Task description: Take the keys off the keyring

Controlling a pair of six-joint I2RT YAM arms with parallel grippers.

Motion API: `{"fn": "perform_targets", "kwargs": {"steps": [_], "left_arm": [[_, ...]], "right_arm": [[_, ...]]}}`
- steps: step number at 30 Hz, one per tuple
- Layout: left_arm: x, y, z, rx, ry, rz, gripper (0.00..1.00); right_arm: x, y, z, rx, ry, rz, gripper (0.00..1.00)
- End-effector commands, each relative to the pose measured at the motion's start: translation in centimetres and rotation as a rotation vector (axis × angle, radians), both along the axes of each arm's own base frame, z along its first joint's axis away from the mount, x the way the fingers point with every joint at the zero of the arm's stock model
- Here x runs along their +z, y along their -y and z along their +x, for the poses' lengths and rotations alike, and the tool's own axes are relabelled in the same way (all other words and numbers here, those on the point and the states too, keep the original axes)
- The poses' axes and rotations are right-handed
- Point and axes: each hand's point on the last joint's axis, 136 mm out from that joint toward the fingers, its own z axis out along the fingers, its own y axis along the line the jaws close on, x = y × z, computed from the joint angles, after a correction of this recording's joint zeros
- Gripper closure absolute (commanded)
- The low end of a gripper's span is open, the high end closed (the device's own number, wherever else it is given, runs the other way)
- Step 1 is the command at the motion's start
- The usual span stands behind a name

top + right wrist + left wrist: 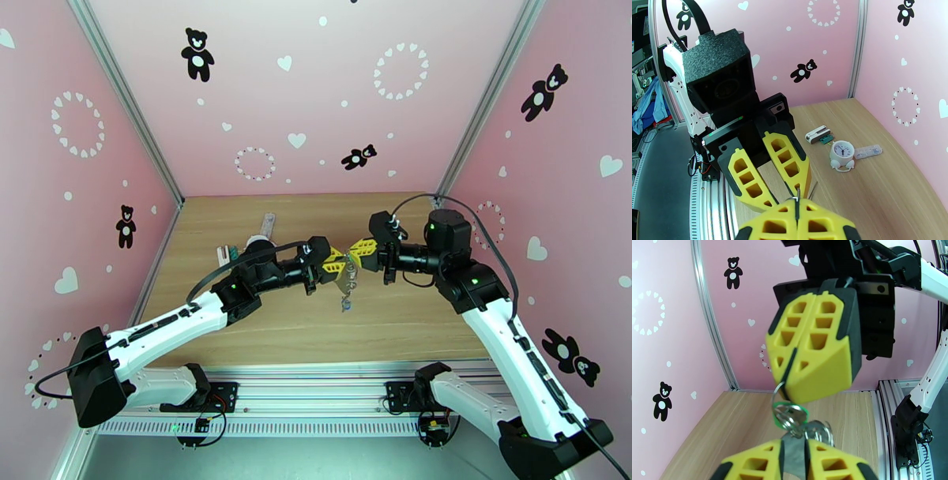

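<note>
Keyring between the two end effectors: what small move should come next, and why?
Probably ease the left end effector slightly away from the right end effector, working the key along the keyring. The right is shut on the keyring's wire, the left pinches the key's blade.

The light is bright, even and diffuse in all three views, and it seems to come from overhead. In the top view the arms cast only pale, soft-edged shadows on the wooden table (pixel 411 324), lower centre. The pink walls (pixel 316 95) are evenly lit, with no hot spots.

Wide-angle distortion bows the aluminium post (pixel 713 327) at the left of the left wrist view. It also curves the table's far edge at the right of the right wrist view.

At the bottom edge of the left wrist view the left gripper (pixel 794 443) is too close and blurred. The keys (pixel 790 417) just above it are slightly soft, and the thin keyring (pixel 779 392) carries small glints. The top view is sharp throughout.
</note>
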Motion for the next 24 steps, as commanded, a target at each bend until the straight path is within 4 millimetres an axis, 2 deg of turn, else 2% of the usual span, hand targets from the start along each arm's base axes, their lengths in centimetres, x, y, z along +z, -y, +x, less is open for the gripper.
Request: {"fn": "perform_targets", "kwargs": {"steps": [1, 11, 24], "left_arm": [[1.43, 0.32, -0.01, -0.013, 0.012, -0.034, 0.77], [1.54, 0.49, 0.75, 0.016, 0.011, -0.034, 0.80], [1.85, 0.63, 0.81, 0.014, 0.016, -0.039, 0.87]], "right_arm": [[0.83, 0.20, -0.16, -0.006, 0.046, 0.014, 1.00], [1.02, 0.25, -0.35, -0.005, 0.051, 0.018, 1.00], [1.10, 0.34, -0.69, -0.002, 0.054, 0.018, 1.00]]}}
